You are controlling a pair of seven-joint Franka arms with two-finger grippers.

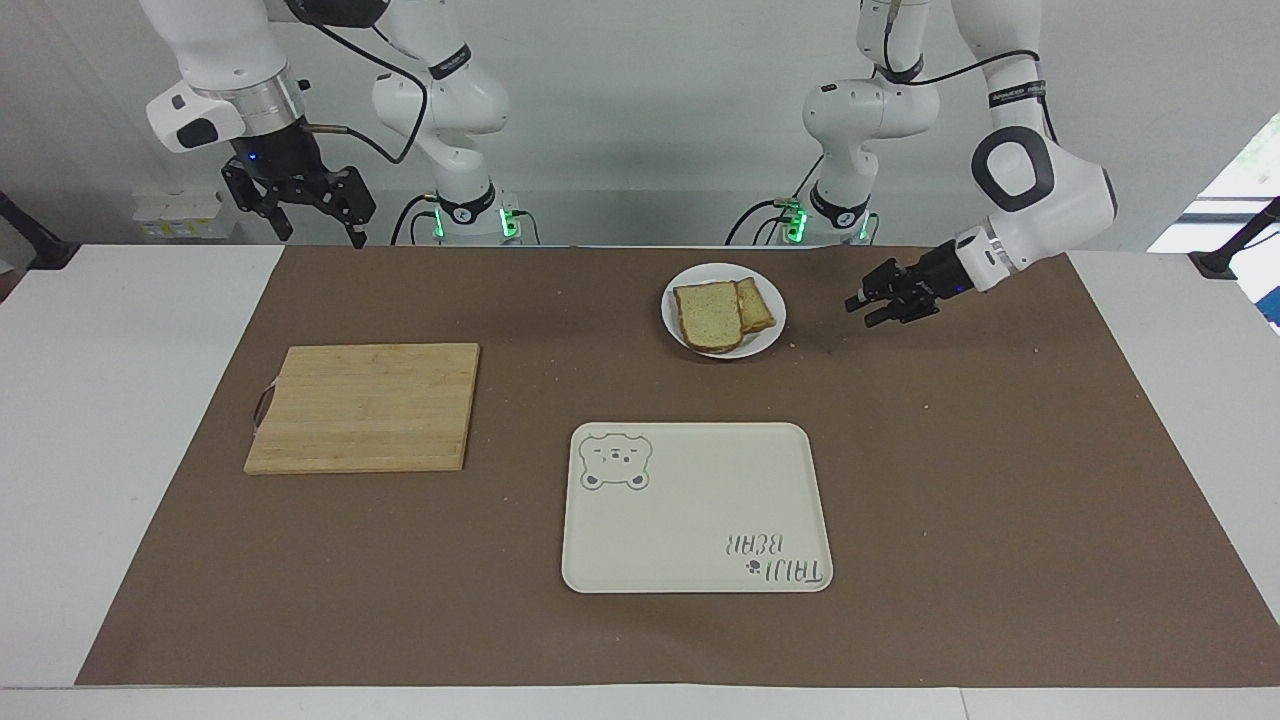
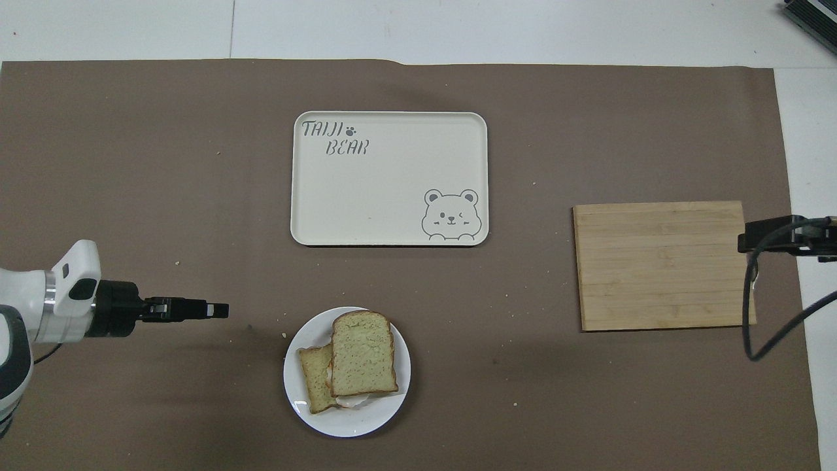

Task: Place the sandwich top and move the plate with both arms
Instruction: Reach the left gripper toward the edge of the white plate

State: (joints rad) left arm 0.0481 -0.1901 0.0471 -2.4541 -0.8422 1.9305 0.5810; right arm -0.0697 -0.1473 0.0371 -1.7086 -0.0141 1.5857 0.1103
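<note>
A: Looking at plate (image 1: pixel 724 310) first. It sits on the brown mat (image 1: pixel 1000 480), nearer the robots than the cream bear tray (image 1: pixel 696 508), toward L arm's end of table.

B: Bread?

A: Sandwich top (image 1: pixel 709 316), pale and speckled w/ dark crust, lies flat on the plate, covering most of whatever's under it. A smaller golden toast slice (image 1: pixel 756 305) lies beside it, partly tucked under, also on the plate.

B: Left gripper (image 1: pixel 872 304)?

A: Well above the mat, just beside the plate, on the L arm's side, tips pointing at the plate. Not touching it. Jaws: partly open, can't tell whether closing from either view.

B: Right gripper (image 1: pixel 305 213)?

A: Up in the air over the handle end of the cutting board, at the R arm's end. Fingers spread apart, nothing between them. Arm waits.

B: Anything else?

A: Wooden cutting board (image 1: pixel 365 407) toward R arm's end, well apart from the plate.
</note>
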